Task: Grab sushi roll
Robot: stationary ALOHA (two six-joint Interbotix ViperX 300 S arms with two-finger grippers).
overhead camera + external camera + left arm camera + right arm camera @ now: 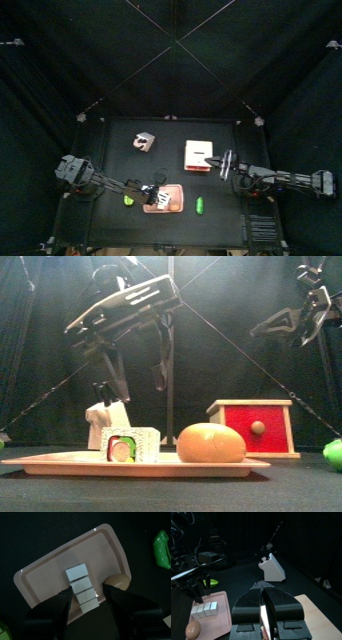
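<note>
The sushi roll (83,587) is a row of white-wrapped pieces on a pink tray (53,567); the front view shows its green and orange filling (130,444). My left gripper (87,595) hangs open just above the roll, one jaw on each side, not touching it. In the front view that gripper (131,391) is above the roll. My right gripper (262,587) is shut and empty over the red box (254,424), away from the tray (218,619).
A brown egg-shaped thing (117,582) lies on the tray beside the roll. A green pepper (162,548) lies off the tray, and another green item (130,199) sits on its other side. A white holder (143,142) stands at the back.
</note>
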